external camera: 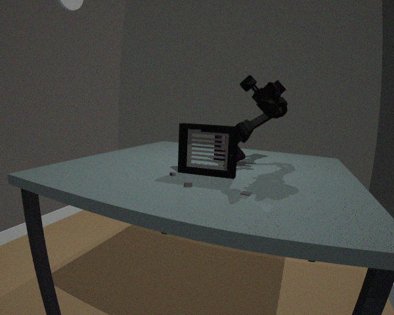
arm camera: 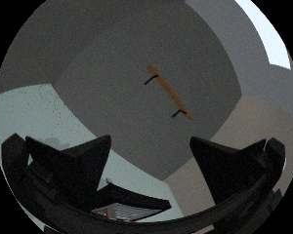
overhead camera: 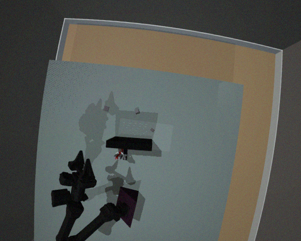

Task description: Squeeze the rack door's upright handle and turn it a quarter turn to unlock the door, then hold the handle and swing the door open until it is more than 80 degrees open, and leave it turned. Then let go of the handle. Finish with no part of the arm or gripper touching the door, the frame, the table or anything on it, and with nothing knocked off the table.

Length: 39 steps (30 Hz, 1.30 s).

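The rack's black frame (overhead camera: 130,143) (external camera: 182,149) (arm camera: 142,197) stands upright on the table (overhead camera: 192,155) (external camera: 105,179) (arm camera: 20,109). The slatted door panel (external camera: 207,151) (arm camera: 124,211) appears flush in the frame, closed. A small dark, red and white handle assembly (overhead camera: 124,154) juts from the arm's side of the frame; some red also shows at the panel's lower edge in the wrist view. Whether the handle is turned cannot be told. My gripper (overhead camera: 84,155) (arm camera: 152,140) is open and empty, raised above the table, to the left of the handle in the top view, touching nothing.
Behind the rack lie three small blocks: one (overhead camera: 106,108) (external camera: 245,193), another (overhead camera: 137,111) (external camera: 188,184) and a third (overhead camera: 152,129) (external camera: 172,174). A purple plate (overhead camera: 127,194) (external camera: 240,154) is at the arm's base. A wooden shelf (arm camera: 171,93) hangs on the wall.
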Each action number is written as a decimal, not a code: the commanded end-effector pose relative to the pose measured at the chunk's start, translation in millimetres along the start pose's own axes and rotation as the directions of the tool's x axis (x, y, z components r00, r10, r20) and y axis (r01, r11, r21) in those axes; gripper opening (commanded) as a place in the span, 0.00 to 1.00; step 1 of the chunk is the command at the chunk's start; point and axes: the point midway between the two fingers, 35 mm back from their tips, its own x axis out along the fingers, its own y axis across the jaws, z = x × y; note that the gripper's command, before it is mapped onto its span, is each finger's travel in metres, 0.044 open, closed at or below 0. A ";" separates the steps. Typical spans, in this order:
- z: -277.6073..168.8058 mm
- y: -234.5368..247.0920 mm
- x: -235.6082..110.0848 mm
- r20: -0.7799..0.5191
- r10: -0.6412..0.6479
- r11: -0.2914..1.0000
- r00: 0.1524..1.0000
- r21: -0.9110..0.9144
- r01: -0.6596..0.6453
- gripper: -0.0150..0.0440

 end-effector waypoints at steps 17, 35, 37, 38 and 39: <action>-66.9 -10.2 33.3 -0.430 0.081 0.984 0.899 -0.111 -0.141 0.74; -129.4 -15.3 28.6 -0.780 0.273 0.938 0.563 0.086 -0.335 0.74; -134.0 -15.3 26.1 -0.800 0.301 0.929 0.518 0.125 -0.347 0.74; -136.1 -15.3 24.8 -0.809 0.316 0.925 0.495 0.146 -0.352 0.74; -138.0 -15.3 23.5 -0.817 0.331 0.919 0.473 0.166 -0.356 0.74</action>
